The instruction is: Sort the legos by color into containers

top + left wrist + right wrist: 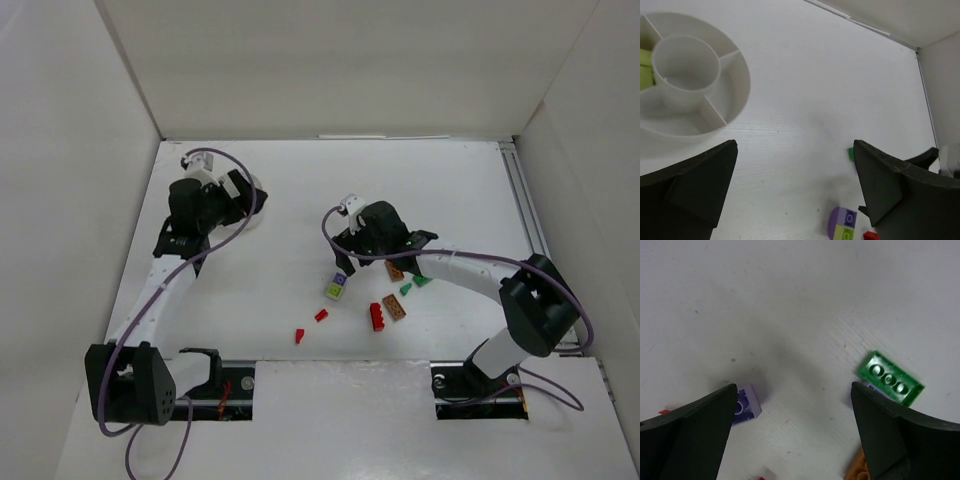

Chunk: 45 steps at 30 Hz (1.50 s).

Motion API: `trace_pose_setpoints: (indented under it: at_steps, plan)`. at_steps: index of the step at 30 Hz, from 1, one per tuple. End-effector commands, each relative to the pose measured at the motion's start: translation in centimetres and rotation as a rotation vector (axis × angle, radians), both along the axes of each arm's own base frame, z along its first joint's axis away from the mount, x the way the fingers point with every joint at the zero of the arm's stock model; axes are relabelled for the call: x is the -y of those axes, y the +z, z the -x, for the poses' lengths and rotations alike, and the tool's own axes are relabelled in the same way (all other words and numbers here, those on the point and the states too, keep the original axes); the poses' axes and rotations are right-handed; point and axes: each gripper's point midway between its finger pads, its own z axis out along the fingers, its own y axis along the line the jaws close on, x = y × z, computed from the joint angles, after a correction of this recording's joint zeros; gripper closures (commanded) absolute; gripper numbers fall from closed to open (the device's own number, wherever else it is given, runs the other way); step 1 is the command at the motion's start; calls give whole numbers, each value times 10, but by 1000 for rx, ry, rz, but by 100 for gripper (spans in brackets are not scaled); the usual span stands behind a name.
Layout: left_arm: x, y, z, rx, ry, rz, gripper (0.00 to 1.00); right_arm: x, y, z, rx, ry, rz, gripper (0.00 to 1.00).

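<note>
Hovering: the right gripper hangs low over the bricks, jaws wide and empty, with only bare table between its fingers.
By its left finger: a purple brick lies just beside the tip, partly hidden by it.
By its right finger: a green brick lies flat, hollow side up. A purple edge peeks from under its near corner. An orange brick sits below it, cut off by the finger.
Further out: red bricks lie scattered toward the near edge, apart from each other.
Left gripper: also wide and empty, held above the table beside the cup.
Cup: round, white and divided, on the table's left side, well apart from the brick cluster. In the top view the left arm covers most of it.
In the cup: one yellow-green brick shows in an outer compartment at the left edge of the left wrist view. The other visible compartments look empty.
Step in hand: probably the right arm choosing a brick to pick, early in the sort, since most bricks lie loose.
Next move: neither nearby brick is centred, so the gripper would need to shift sideways over one, lower, then close gently on a very small piece.
</note>
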Motion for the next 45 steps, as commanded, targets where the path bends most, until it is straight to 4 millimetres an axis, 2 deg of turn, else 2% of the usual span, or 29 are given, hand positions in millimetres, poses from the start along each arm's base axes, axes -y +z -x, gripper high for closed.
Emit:
trace_pose_setpoints:
  at_steps: [1, 2, 6, 7, 10, 11, 12, 14, 16, 18, 19, 21, 22, 26, 27, 30, 32, 33, 34, 37, 41, 42, 45]
  plan:
    - [16, -7, 20, 7, -5, 45, 0, 8, -4, 1, -113, -215, -65, 1]
    - [31, -11, 28, -6, -30, 56, 0, 10, -5, 1, -130, -257, -72, 1]
    - [49, -32, 46, -75, -51, 51, 0, 9, -11, -1, -187, -354, -110, 1]
    - [52, -41, 52, -109, -51, 50, 0, 3, -8, 2, -194, -339, -126, 3]
    - [57, -46, 61, -151, -14, 53, 0, -1, -17, 18, -307, -396, -78, 3]
    - [56, -54, 69, -181, -11, 37, 0, -9, -6, 20, -312, -403, -88, 3]
    - [57, -52, 73, -186, -4, 44, 0, -11, -9, 29, -353, -422, -75, 3]
    - [59, -63, 84, -211, -2, 30, 0, -16, -5, 35, -363, -454, -61, 3]
    - [66, -60, 97, -193, -24, 50, 0, -22, -3, 45, -396, -505, -35, 3]
    - [65, -66, 105, -188, -24, 58, 0, -22, -2, 46, -387, -551, -17, 5]
    - [64, -58, 108, -153, -26, 73, 0, -19, -5, 48, -405, -585, -5, 5]
    - [62, -59, 112, -146, -23, 85, 0, -15, -10, 47, -409, -624, 3, 5]
    - [62, -52, 114, -121, -25, 95, 0, -14, -10, 49, -417, -634, 4, 6]
    - [63, -45, 120, -105, -40, 122, 0, -16, -28, 54, -469, -665, 11, 7]
    - [64, -50, 123, -118, -53, 122, 0, -16, -32, 55, -476, -674, 15, 7]
    - [68, -46, 126, -97, -77, 150, 0, -27, -41, 52, -503, -668, 9, 9]
    - [72, -44, 128, -89, -100, 161, 0, -34, -39, 46, -499, -665, -1, 10]
    - [72, -44, 128, -89, -100, 162, 0, -28, -45, 51, -514, -674, 37, 10]
    - [72, -44, 128, -89, -100, 162, 0, -29, -46, 48, -506, -679, 39, 10]
    - [71, -49, 129, -97, -99, 158, 0, -27, -50, 50, -510, -681, 50, 18]
    - [70, -49, 128, -96, -90, 156, 0, -37, -56, 50, -535, -656, 20, 34]
    - [70, -49, 128, -96, -90, 156, 0, -39, -56, 52, -546, -648, 17, 34]
    - [70, -46, 129, -87, -91, 159, 0, -36, -60, 52, -553, -643, 17, 48]
